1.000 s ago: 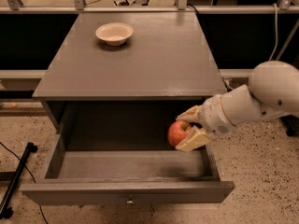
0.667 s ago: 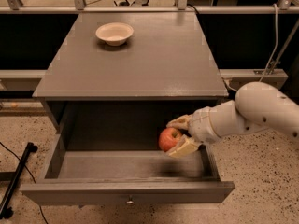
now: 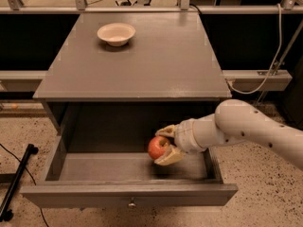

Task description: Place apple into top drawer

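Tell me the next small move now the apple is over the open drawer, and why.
Probably finish opening the gripper to release the apple. It is already opening around the apple, inside the open top drawer right of centre, seemingly just above the floor; letting go this low should stop it rolling.

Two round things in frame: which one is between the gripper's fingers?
The red apple, with the gripper opening around it within the open top drawer. The white bowl stands alone on the cabinet top, well away from it.
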